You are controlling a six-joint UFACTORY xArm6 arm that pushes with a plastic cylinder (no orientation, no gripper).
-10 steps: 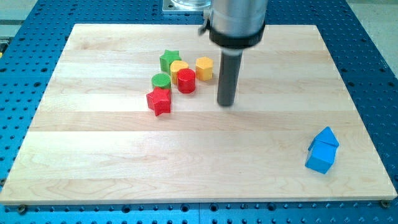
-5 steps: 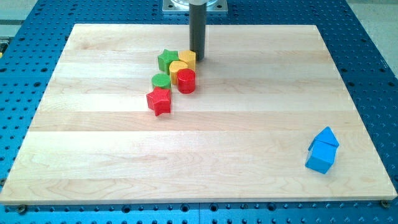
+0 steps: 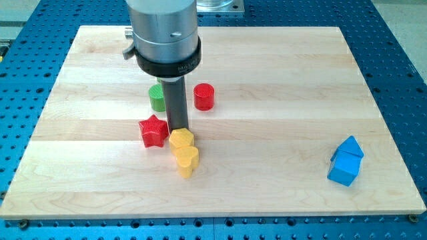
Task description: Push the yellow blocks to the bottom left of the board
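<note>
Two yellow blocks lie together just below the board's middle: a yellow hexagon-like block [image 3: 181, 139] and a yellow rounded block [image 3: 187, 161] touching its lower side. My tip [image 3: 177, 129] stands right at the upper edge of the upper yellow block, touching it. A red star [image 3: 153, 131] lies just to the view's left of my tip. The rod's wide housing hides part of the board above.
A green cylinder [image 3: 157, 98] sits partly behind the rod, and a red cylinder [image 3: 204, 96] lies to its right. Two blue blocks [image 3: 346, 162] sit together near the board's bottom right. The wooden board [image 3: 80, 187] lies on a blue perforated table.
My tip swept from the top of the cluster down the view, pushing both yellow blocks down past the middle. The red star and green cylinder shifted; the green star is now mostly hidden.
</note>
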